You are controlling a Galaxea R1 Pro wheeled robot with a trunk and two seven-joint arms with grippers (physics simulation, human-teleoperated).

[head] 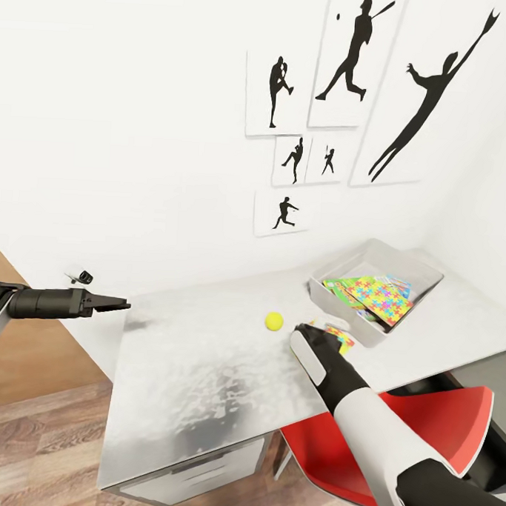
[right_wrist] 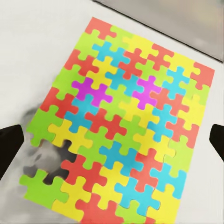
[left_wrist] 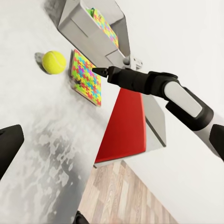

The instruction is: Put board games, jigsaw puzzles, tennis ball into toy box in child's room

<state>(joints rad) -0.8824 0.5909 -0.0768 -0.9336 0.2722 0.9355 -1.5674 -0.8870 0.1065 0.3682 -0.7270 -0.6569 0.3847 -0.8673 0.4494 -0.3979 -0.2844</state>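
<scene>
A jigsaw puzzle of yellow, red, blue and green pieces lies flat on the white table, just in front of the toy box. My right gripper hovers over this puzzle, open, with a finger on either side of it. The tennis ball rests on the table close to the right gripper's left. A second puzzle lies in the grey toy box on top of flat printed board games. My left gripper is open in the air over the table's left end. The bed is out of view.
A red chair is tucked under the table below my right arm. White drawers sit under the table's front. The wall behind carries black silhouette posters. Wood floor lies to the left.
</scene>
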